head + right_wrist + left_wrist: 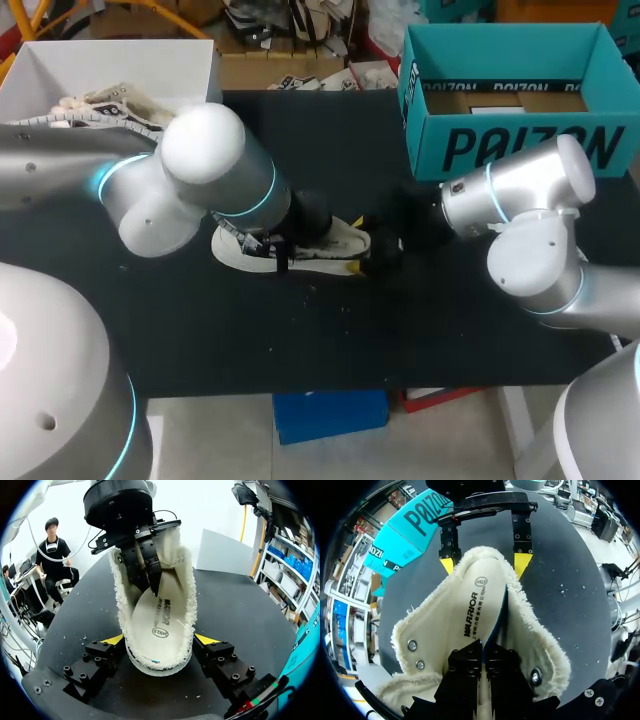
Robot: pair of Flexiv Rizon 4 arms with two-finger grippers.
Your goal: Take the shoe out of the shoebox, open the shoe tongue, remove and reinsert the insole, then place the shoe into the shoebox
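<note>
A cream fleece-lined shoe (335, 245) lies on the black table, its opening spread wide. My right gripper (159, 640) has a yellow-tipped finger (113, 639) against each side of the heel and holds the shoe. My left gripper (482, 652) reaches down into the opening with its fingers pressed together on the raised edge of the white insole (475, 605). From the right wrist, the left gripper's dark fingertips (152, 585) meet the insole (160, 617) inside the shoe. The teal shoebox (520, 150) stands open at the back right.
A white box (60, 70) with pale shoes in it stands at the back left, behind my left arm. Small white crumbs dot the black table (330, 340) in front of the shoe.
</note>
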